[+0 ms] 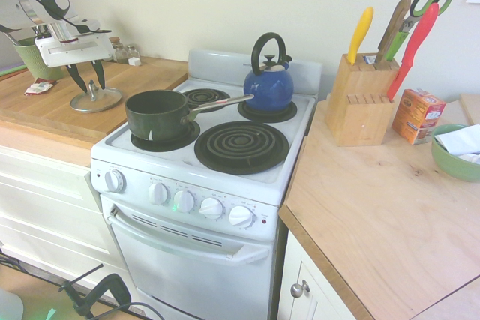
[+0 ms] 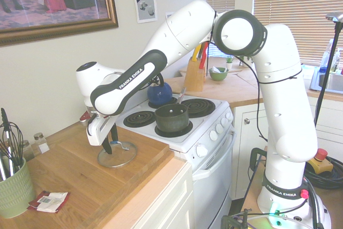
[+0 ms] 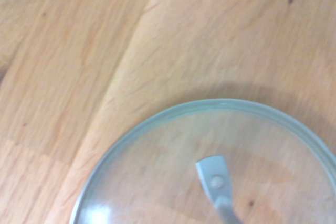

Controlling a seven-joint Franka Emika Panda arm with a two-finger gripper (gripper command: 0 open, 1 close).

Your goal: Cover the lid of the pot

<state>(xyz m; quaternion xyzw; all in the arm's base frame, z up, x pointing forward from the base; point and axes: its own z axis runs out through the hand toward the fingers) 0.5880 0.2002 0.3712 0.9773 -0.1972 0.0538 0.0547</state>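
Wooden butcher-block counter [image 1: 60,106] ran along both sides of a small white electric stove [image 1: 202,207] in the kitchen where we worked. On the stretch beside the stove's pot side we found the lid [image 1: 96,100], a round clear glass one with a metal rim, lying flat on the wood with its handle up. Our gripper [image 1: 87,80] pointed straight down over it, the dark jaws spread to either side of the lid's handle; they stood partly apart, and we could not tell whether they had touched the handle. From the wrist view we saw the lid's rim and its small metal handle against the wood grain.

We saw the pot [image 1: 157,115], dark green with a long silver handle, sitting uncovered on the stove's front burner nearest the lid. A blue kettle [image 1: 268,84] with a black loop handle stood on a rear burner behind it. The lid and the pot were near each other but apart, with the stove's edge between them.

Across the stove, on the other counter, we noted a wooden knife block [image 1: 362,106] holding coloured handles, a small orange box [image 1: 417,115] beside it, and a green bowl [image 1: 452,161] at the edge.
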